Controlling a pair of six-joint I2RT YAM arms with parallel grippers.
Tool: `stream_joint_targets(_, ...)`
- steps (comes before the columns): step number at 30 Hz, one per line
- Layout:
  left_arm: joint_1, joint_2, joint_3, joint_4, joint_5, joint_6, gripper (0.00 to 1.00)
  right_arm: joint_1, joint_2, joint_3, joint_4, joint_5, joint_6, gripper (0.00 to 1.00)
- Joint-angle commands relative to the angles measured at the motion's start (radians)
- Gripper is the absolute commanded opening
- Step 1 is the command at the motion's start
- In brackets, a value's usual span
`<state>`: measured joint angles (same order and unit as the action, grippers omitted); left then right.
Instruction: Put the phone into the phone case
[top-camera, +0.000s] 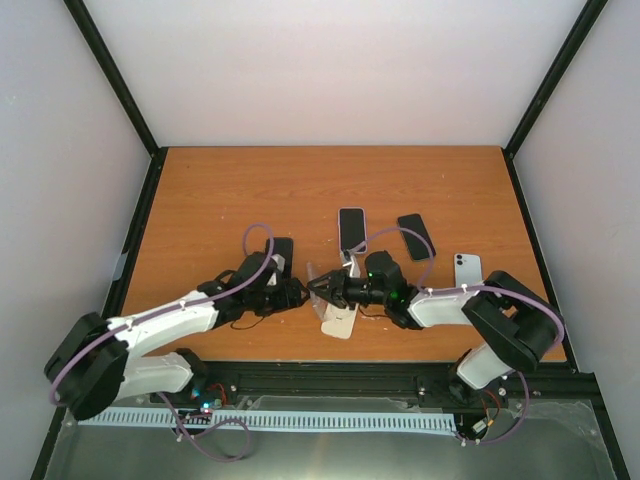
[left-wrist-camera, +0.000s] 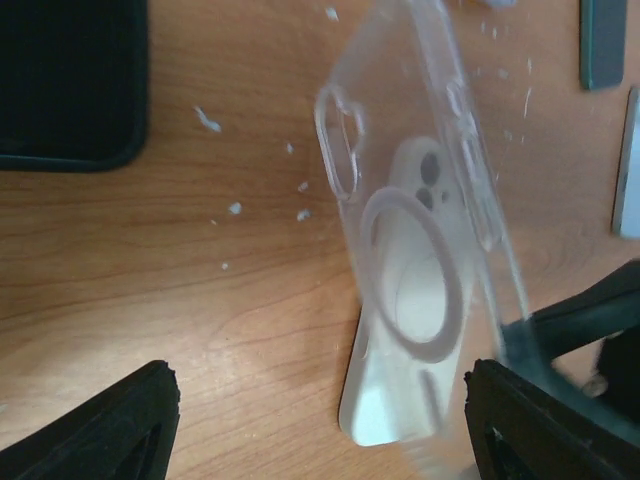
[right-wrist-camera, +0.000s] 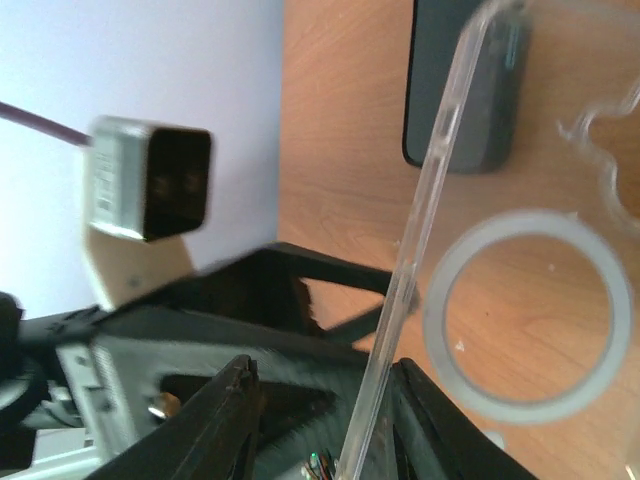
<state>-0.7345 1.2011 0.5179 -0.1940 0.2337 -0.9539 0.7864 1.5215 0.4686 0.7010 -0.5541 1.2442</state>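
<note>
Straddling one edge of the clear phone case (left-wrist-camera: 420, 200), the right gripper (right-wrist-camera: 325, 400) has its jaws partly closed around it, can't tell if it's really clamped. The case is tilted up over the white phone (left-wrist-camera: 385, 425), which lies back-up on the table (left-wrist-camera: 200, 280). The left gripper (left-wrist-camera: 325, 420) is wide open, empty, facing the case.

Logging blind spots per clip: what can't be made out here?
Right wrist view: whether right gripper clamps the clear case; fingertip contact is cut off at the bottom edge.
Left wrist view: whether the case touches the white phone; blurred overlap.
Top view: case too small.
</note>
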Motion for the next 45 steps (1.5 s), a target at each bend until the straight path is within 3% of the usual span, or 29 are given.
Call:
stream_joint_targets(1,0.009,-0.108,-0.019,-0.1,-0.137,-0.105,0.79,0.052,0.043,0.02,0.031,0.018,0.033,0.36)
stream_joint_targets(6,0.011,-0.197,-0.062,-0.101,-0.164,-0.138,0.79,0.068,0.028,0.006,-0.019,0.051,0.014,0.45)
stream_joint_targets(12,0.011,-0.203,-0.06,-0.099,-0.164,-0.108,0.79,0.052,-0.089,0.154,-0.569,0.263,-0.275,0.52)
stream_joint_targets(17,0.011,-0.166,-0.072,-0.052,-0.148,-0.067,0.79,0.029,-0.114,0.241,-0.681,0.316,-0.363,0.52)
stream_joint_targets(25,0.011,-0.01,-0.027,-0.079,-0.2,-0.019,0.82,-0.196,-0.15,0.407,-1.048,0.559,-0.774,0.64)
stream_joint_targets(28,0.01,0.009,-0.027,-0.08,-0.224,-0.014,0.84,-0.271,-0.14,0.446,-1.111,0.641,-0.885,0.71)
stream_joint_targets(37,0.011,0.102,-0.022,-0.007,-0.136,0.016,0.83,-0.454,0.056,0.558,-1.161,0.678,-1.079,1.0)
stream_joint_targets(45,0.003,0.121,-0.044,0.116,0.025,0.006,0.73,-0.562,0.252,0.676,-1.192,0.731,-1.147,0.99)
